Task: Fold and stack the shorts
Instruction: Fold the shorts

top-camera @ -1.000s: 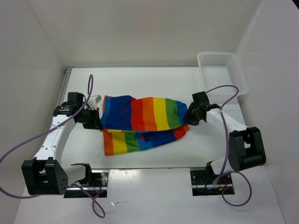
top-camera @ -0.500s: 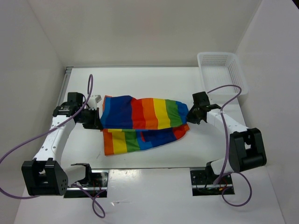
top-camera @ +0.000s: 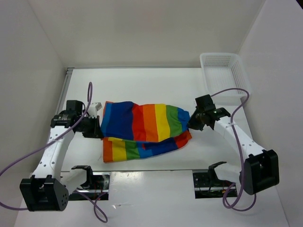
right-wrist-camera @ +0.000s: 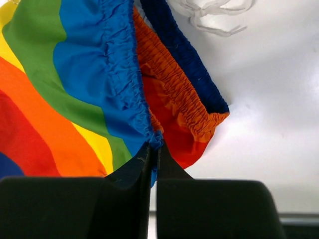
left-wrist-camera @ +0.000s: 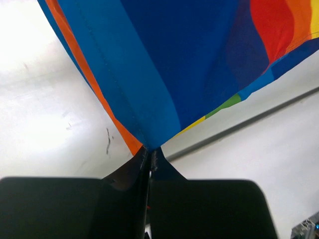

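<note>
Between arms, shorts (top-camera: 144,123) stretched left-right, waistband right

Top view high behind the near counter (top-camera: 156,80) edge facing down, wrist views close up, all sharing the shorts (top-camera: 142,124)

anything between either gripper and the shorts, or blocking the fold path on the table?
Nothing visible. The left gripper and the right gripper are each shut on an end of the shorts, top layer stretched between them. The mesh basket sits at the far right corner, apart from the fabric.
</note>
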Controlling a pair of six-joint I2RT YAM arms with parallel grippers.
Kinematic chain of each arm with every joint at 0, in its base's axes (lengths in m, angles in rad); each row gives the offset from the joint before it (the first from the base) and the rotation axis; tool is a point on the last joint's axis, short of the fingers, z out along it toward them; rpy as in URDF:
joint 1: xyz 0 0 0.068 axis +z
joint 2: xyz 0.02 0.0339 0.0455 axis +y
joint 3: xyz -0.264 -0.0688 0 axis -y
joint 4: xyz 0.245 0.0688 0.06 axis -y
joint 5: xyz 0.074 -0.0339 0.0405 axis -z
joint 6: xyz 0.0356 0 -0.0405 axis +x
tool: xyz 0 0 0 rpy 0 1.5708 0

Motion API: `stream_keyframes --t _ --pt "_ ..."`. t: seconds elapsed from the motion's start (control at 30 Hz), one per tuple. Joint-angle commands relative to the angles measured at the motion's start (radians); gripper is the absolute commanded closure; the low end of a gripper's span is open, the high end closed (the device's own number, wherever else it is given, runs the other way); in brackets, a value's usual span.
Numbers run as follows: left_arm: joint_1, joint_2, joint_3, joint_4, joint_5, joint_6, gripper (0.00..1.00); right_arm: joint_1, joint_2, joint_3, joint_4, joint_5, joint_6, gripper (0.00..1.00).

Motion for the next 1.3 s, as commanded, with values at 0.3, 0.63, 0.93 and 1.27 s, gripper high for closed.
stream_keyframes --t 0.3,0.63,0.93,1.27 --pt "-0.046 -0.033 -0.054 -0.082 -0.025 0.004 0.0 0.033 0.057 -0.014 -0.14 -0.027 0.059 0.16" --pt "-0.046 0.226 0.083 0.256 -0.016 0.004 0.27 -0.001 0.101 0.089 0.084 -0.015 0.027 0.77" --pt "-0.055 0.63 0.189 0.476 0.014 0.004 0.45 -0.001 0.305 0.04 0.27 -0.133 -0.054 0.85" --pt "-0.055 0.927 0.443 0.551 0.011 0.004 0.44 -0.001 0.609 0.234 0.353 -0.07 -0.054 0.85"
